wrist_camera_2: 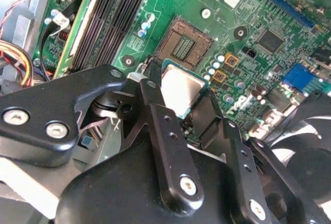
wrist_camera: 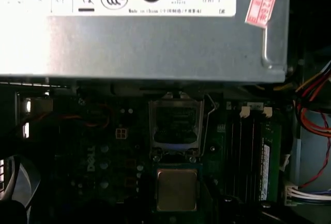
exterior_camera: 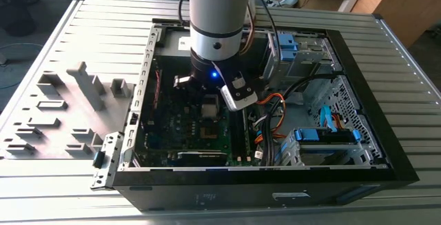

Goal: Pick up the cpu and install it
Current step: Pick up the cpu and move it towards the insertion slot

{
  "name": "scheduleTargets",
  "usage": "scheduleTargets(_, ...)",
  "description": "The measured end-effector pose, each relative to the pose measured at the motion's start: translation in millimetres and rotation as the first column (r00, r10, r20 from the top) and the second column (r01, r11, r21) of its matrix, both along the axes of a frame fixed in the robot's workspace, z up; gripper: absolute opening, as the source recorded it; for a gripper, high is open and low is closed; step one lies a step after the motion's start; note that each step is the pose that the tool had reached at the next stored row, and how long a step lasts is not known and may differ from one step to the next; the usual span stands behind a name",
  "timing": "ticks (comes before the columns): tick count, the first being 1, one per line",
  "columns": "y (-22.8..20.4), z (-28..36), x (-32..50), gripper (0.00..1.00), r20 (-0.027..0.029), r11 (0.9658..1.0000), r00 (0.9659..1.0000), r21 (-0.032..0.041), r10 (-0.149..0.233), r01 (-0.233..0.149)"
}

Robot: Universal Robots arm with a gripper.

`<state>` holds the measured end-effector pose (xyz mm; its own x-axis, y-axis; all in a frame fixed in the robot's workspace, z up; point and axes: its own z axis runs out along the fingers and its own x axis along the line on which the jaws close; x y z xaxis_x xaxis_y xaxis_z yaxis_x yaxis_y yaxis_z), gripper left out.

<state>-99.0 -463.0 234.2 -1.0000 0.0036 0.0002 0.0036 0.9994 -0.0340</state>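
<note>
The cpu (wrist_camera_2: 178, 88) is a small square chip with a pale silver top and a green rim. My gripper (wrist_camera_2: 180, 93) is shut on it, one black finger (wrist_camera_2: 151, 87) on each side. In the first wrist view the cpu (wrist_camera: 177, 189) hangs just short of the open, dark, metal-framed socket (wrist_camera: 176, 125). The second wrist view shows that socket (wrist_camera_2: 183, 45) bare on the green motherboard (wrist_camera_2: 258, 12), a little beyond the chip. In the exterior view the arm reaches down into the open computer case, with the gripper (exterior_camera: 210, 103) low over the board.
The labelled power-supply box (wrist_camera: 145, 43) sits just past the socket. Long memory sticks (wrist_camera_2: 114, 17) run beside it. Orange and black cables (exterior_camera: 269, 116) and blue drive brackets (exterior_camera: 324, 134) fill the case's right side. A fan (wrist_camera_2: 310, 151) lies nearby. A grey fixture plate (exterior_camera: 62, 106) lies outside.
</note>
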Motion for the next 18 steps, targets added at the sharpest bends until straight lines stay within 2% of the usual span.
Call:
scheduleTargets(5,-3.7,-6.4,0.0,0.47,0.0,1.0,1.0,-0.0002,0.0,0.0)
scheduleTargets(11,-10.5,-13.5,-0.2,0.47,0.0003,1.0,1.0,-0.0001,0.0,0.0)
scheduleTargets(15,-13.2,-19.1,-0.3,0.47,0.0005,1.0,1.0,0.0001,0.0,0.0)
scheduleTargets(18,-14.5,-21.0,-0.6,0.47,0.0008,1.0,1.0,0.0,0.0,0.0)
